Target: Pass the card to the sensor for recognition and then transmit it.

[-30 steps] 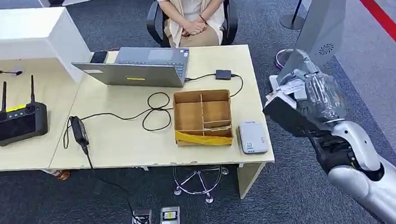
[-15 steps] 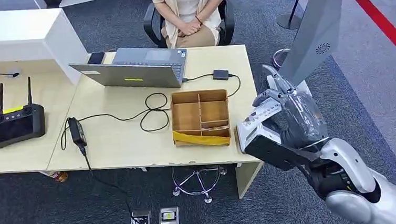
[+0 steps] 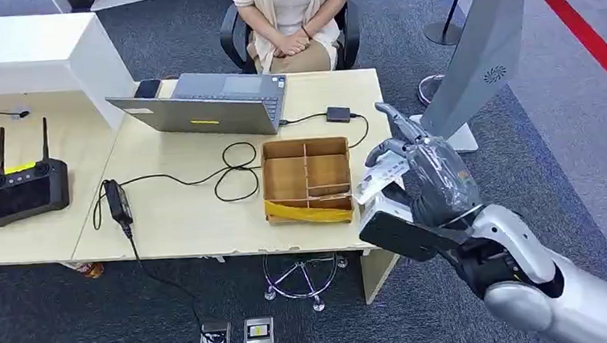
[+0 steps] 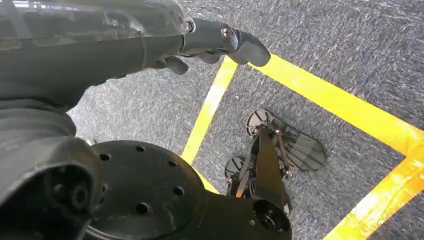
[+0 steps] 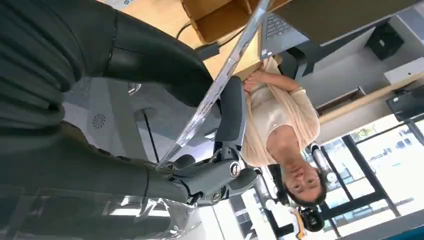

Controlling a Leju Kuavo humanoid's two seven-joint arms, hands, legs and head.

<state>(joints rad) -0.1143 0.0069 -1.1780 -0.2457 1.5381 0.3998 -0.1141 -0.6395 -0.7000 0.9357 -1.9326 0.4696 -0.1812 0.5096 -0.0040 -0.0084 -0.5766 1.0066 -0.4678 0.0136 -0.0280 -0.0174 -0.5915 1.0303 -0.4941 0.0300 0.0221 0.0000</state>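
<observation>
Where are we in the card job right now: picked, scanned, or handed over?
Picked: the right hand holds the card at the desk's right end, over the grey reader beside the wooden box. Whether it has read, I cannot tell. Left: passing the card to the seated person. The left hand hangs idle.

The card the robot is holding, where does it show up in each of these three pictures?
Head view: the card sits in the right hand, over the desk's right end beside the wooden tray.
Left wrist view: not in it; just floor with yellow lines.
Right wrist view: the card is seen edge-on, a thin strip between the fingers.
Shared landmark: the wooden tray and the seated person.
</observation>
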